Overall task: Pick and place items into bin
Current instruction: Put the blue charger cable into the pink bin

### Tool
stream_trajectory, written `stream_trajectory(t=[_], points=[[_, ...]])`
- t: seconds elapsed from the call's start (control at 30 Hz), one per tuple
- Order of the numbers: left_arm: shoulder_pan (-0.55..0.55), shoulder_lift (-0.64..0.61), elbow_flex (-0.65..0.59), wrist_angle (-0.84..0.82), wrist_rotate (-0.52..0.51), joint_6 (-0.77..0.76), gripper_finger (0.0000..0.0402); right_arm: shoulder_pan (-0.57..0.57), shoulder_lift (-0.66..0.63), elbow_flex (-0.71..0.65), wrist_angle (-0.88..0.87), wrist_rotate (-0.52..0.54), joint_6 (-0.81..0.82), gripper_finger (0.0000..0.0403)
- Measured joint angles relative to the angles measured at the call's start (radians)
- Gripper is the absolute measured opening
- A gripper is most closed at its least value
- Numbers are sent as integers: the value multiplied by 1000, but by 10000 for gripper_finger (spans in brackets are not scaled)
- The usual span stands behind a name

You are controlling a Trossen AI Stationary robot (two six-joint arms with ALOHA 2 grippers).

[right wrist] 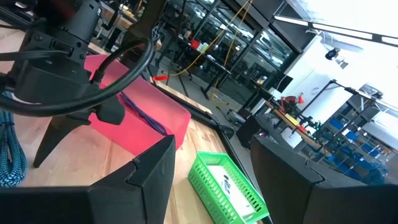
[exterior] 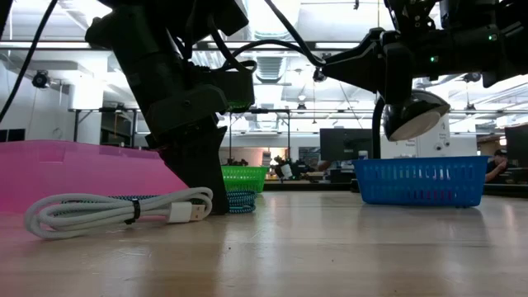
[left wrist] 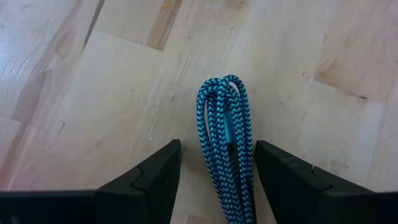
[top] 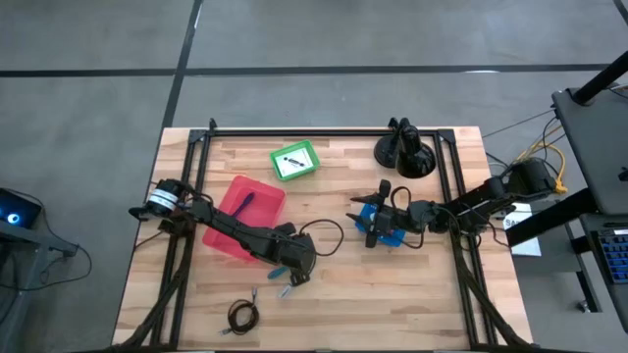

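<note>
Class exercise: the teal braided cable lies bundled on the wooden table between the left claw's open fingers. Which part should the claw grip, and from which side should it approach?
Grip the teal braided cable across its bundled strands, just behind the looped end, coming straight down from above. The strands run side by side along the gap of the left claw, so closing should pinch them together.

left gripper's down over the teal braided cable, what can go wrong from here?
1. The left gripper straddles the teal braided cable, fingers open; the looped bundle could splay or be only partly caught when they close.
2. The white cable lies close by on the table and might get dragged along.
3. The pink bin sits under the left arm, so a low lift could bump its wall.
</note>
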Motion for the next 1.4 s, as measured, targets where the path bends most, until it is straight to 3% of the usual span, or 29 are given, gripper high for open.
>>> stream_trajectory(t=[0.3,0.87,1.23,1.4], points=[[0,0,-3,3,0,0,172,0,0,0,0,0,0,196],[0,2,-5,19,10,43,13,0,0,0,0,0,-1,196],[11,-7,39,4,48,1,12,0,0,0,0,0,-1,196],[13,-8,67,7,42,57,12,0,0,0,0,0,-1,196]])
